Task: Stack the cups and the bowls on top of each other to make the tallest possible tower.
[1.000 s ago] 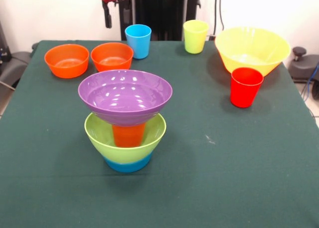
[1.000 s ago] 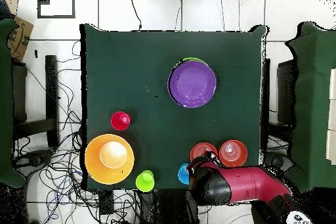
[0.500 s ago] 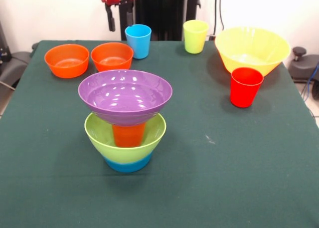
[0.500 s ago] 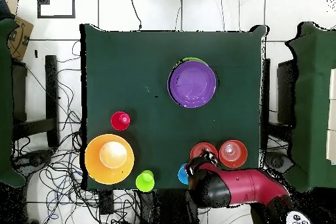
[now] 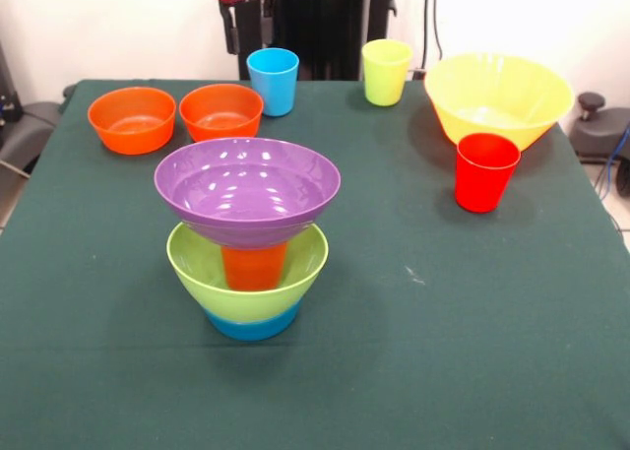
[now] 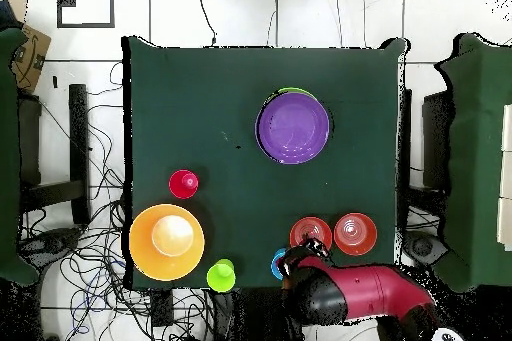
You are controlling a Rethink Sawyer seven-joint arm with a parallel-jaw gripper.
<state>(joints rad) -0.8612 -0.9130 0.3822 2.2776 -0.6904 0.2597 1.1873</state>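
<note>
The tower stands front left in the front view: a small blue bowl (image 5: 252,324) lowest, a lime green bowl (image 5: 189,258) on it, an orange cup (image 5: 254,267) inside that, and the wide purple bowl (image 5: 247,189) on top. It also shows from above as the purple bowl (image 6: 293,127). Two small orange bowls (image 5: 131,119) (image 5: 220,110), a light blue cup (image 5: 273,81), a yellow-green cup (image 5: 386,71), the large yellow bowl (image 5: 498,97) and a red cup (image 5: 485,171) stand loose. My gripper (image 5: 248,29) hangs open and empty above the light blue cup (image 6: 277,263) and the orange bowl next to it.
The green table (image 5: 472,312) has its far edge right behind the cups. In the overhead view the red arm (image 6: 350,292) reaches over the table's near edge beside the orange bowls (image 6: 310,232) (image 6: 355,233). Cables lie on the floor around the table.
My gripper has moved to the right in the front view, from above the orange bowl toward the light blue cup. The cups, bowls and tower have not moved.
</note>
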